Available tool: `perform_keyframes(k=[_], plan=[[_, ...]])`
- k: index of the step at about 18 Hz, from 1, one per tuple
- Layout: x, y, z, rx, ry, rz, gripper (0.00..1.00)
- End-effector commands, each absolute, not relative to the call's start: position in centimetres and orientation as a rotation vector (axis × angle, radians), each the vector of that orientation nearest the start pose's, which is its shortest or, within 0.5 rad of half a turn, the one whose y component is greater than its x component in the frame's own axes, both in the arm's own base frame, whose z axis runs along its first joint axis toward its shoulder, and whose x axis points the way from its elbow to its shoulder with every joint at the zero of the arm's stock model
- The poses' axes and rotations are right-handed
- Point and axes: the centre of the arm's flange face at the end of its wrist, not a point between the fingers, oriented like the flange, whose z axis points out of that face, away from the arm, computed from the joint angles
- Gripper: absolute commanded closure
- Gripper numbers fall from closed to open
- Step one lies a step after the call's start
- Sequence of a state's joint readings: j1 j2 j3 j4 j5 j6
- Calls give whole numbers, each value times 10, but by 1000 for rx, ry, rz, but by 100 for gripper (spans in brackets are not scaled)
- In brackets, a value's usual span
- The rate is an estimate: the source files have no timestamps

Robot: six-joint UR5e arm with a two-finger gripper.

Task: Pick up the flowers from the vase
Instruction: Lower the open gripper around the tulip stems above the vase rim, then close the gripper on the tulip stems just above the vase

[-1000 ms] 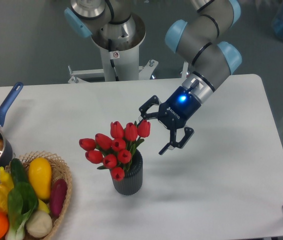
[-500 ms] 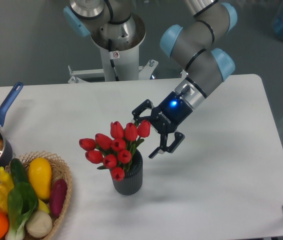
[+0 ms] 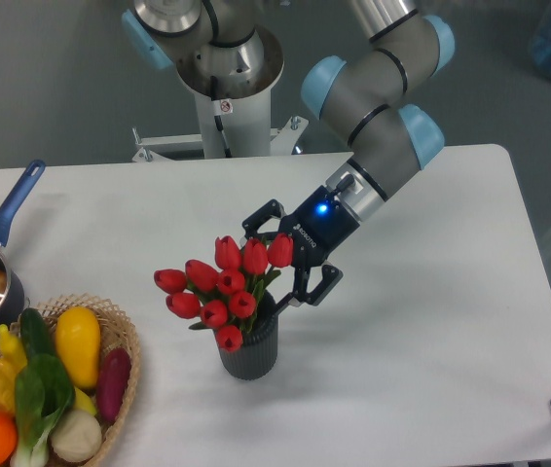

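The camera looks down on a white tabletop (image 3: 431, 321). Near its middle stands the vase (image 3: 250, 344), small, dark grey and ribbed, and upright. The flowers (image 3: 223, 288) rise from its mouth: a bunch of red tulip buds fanning to the left and upward, with green leaves and stems showing just above the rim.

The flowers look light and springy. The buds seem soft and easy to crush or bend, so they are a poor place to squeeze. The better hold is probably on the bundled stems, just above the vase mouth and below the buds. Only a short stretch of stem shows there, so the grip has little room. The vase is small and may tip or lift with the bunch if the stems drag inside it.

The arm (image 3: 373, 126) reaches in from the upper right, slanting down and to the left. The gripper (image 3: 283, 255) is at the right side of the bunch, its two fingers spread wide. One finger sits behind the top buds, and the other sits to the right of the stems, just above the vase rim. The rightmost bud lies between them. The gripper holds nothing; whether it touches a bud cannot be told.
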State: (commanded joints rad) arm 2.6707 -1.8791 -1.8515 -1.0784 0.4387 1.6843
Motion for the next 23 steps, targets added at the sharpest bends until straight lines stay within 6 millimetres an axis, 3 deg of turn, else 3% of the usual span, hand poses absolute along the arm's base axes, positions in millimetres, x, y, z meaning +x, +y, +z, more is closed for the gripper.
perform_keyframes(k=[7,23], plan=[[-385,464,290,-1943,553,-336,0],[-380,474,290,-1925,566,-347,0]])
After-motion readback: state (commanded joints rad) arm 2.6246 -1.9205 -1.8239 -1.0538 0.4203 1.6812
